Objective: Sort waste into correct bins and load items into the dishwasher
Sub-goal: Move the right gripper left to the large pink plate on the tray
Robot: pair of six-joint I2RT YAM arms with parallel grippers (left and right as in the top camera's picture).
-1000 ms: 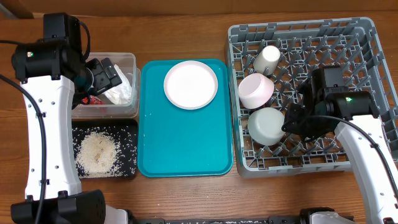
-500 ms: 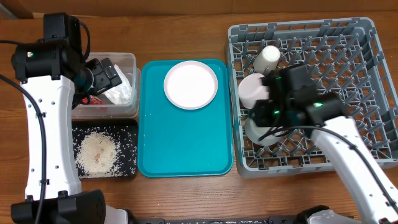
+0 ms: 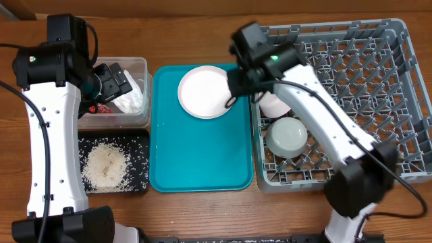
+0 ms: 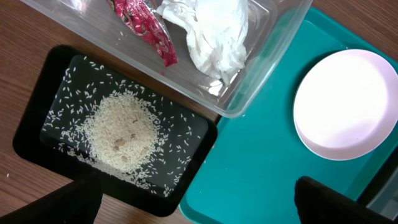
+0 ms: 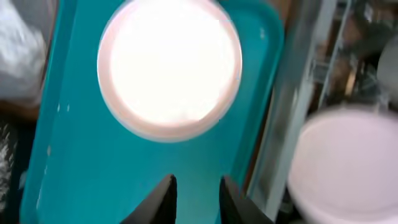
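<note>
- Risk: the pale pink plate [image 3: 207,92] lies flat on the teal tray [image 3: 196,155], at its far right corner. With so little rim to catch, we expect the fingers could skate over it or shove it against the tray wall.
- Right gripper [image 5: 194,200] hovers over the tray just short of the plate, fingers slightly parted and empty. That gap looks tight for a rim pinch.
- Risk: a slip in transit would drop the plate onto the bowls to the tray's right.
- Left gripper [image 4: 198,202] hangs spread wide and empty, over the tray's left edge.
- Clear tub [image 3: 138,64], left of the tray at the far end: red wrapper [image 4: 144,28] and white napkin [image 4: 211,31].
- Black tray [image 4: 37,130], left of the tray at the near end: rice [image 3: 106,164].
- Dish rack [image 3: 398,40], right of the tray: greenish-white bowl [image 3: 287,136] and pink bowl [image 3: 272,106], the latter partly under the arm.
</note>
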